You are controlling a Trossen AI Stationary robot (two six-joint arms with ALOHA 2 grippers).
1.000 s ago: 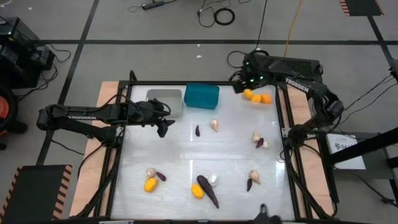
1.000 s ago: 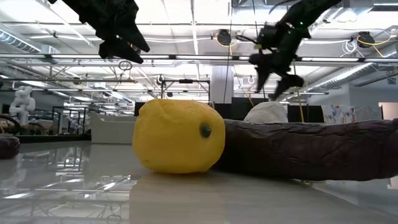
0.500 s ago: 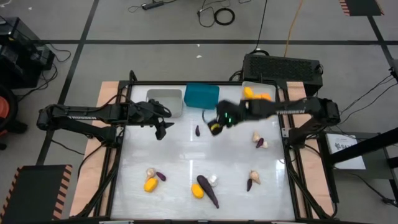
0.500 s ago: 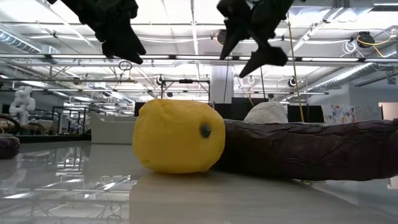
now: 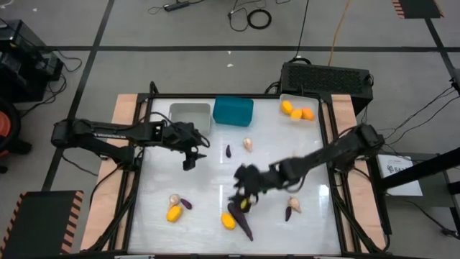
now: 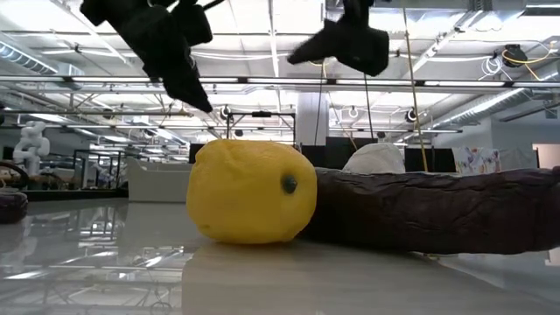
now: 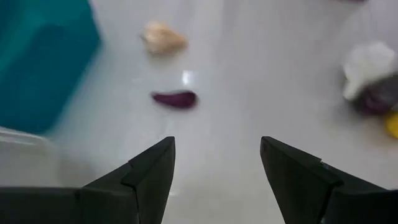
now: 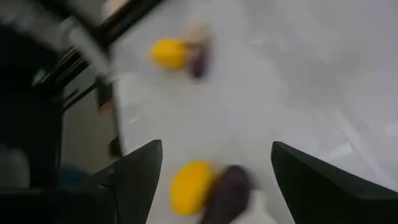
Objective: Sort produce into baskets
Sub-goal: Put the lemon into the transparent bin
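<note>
The produce lies scattered over the table (image 5: 215,173): a lemon (image 5: 228,220) touching a long eggplant (image 5: 241,221) and a garlic (image 5: 246,208) at about 6 o'clock, another lemon (image 5: 173,213) at 7, a small eggplant (image 5: 228,151) and a garlic (image 5: 248,144) near the centre. A second ago the right tool (image 5: 244,193) was up at 1 o'clock by the clear tub (image 5: 282,100); now it hangs spread and empty above the 6 o'clock cluster, so I'd guess a drop was finished and the next pick is lining up. The left tool (image 5: 190,160), also spread, has edged towards the small eggplant. The clear tub holds three orange fruits (image 5: 297,111); the grey tub (image 5: 190,114) looks empty, and I can't see inside the teal tub (image 5: 233,110).
</note>
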